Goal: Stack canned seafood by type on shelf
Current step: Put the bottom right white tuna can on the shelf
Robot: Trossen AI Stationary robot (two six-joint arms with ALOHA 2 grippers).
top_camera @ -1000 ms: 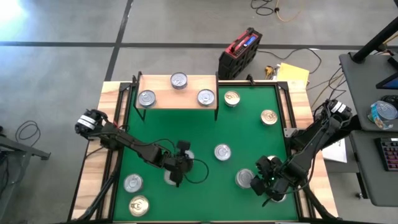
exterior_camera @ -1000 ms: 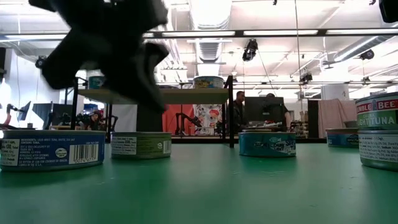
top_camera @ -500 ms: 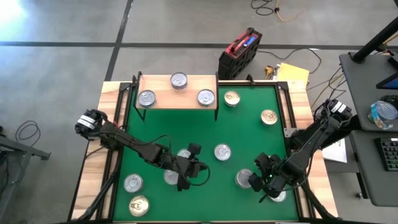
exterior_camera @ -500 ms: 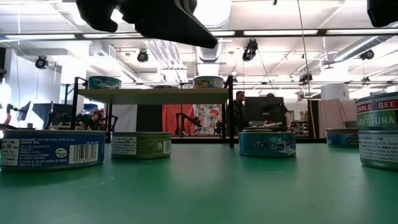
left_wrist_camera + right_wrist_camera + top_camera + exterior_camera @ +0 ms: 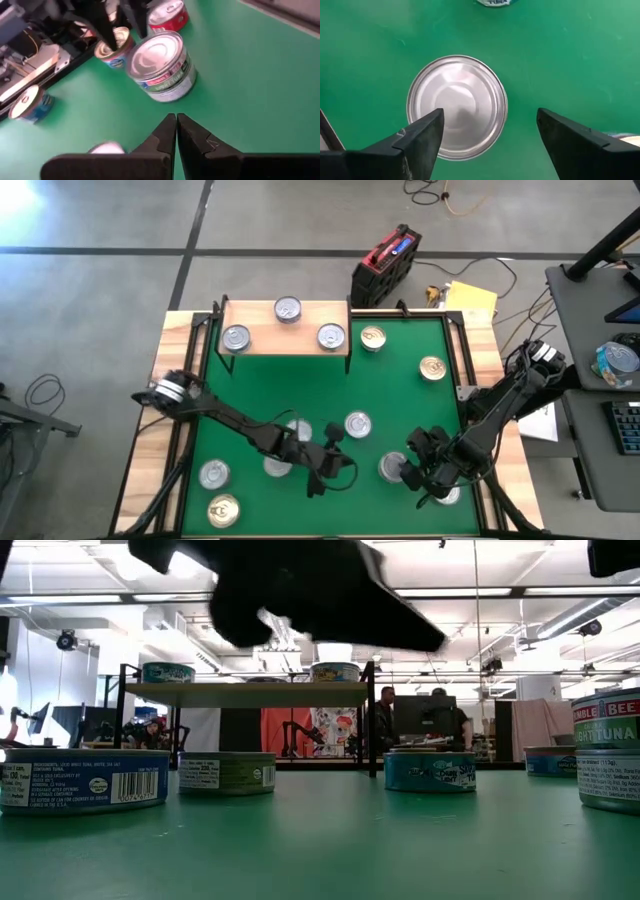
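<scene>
Tins of seafood: three set on shelf (image 5: 285, 338), rest scattered on green mat (image 5: 250, 395). Right gripper (image 5: 487, 127) spread wide above silver-topped tin (image 5: 456, 106), apparently for pickup. Left gripper (image 5: 176, 131) clenched, empty.

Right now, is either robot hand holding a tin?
No. The right hand is open above a silver-topped round tin; the left hand is shut on nothing.

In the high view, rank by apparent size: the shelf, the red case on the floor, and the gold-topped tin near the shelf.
Largest to smallest:
1. shelf
2. red case, though it lies lower, on the floor, so it may look smaller than it is
3. gold-topped tin
</scene>
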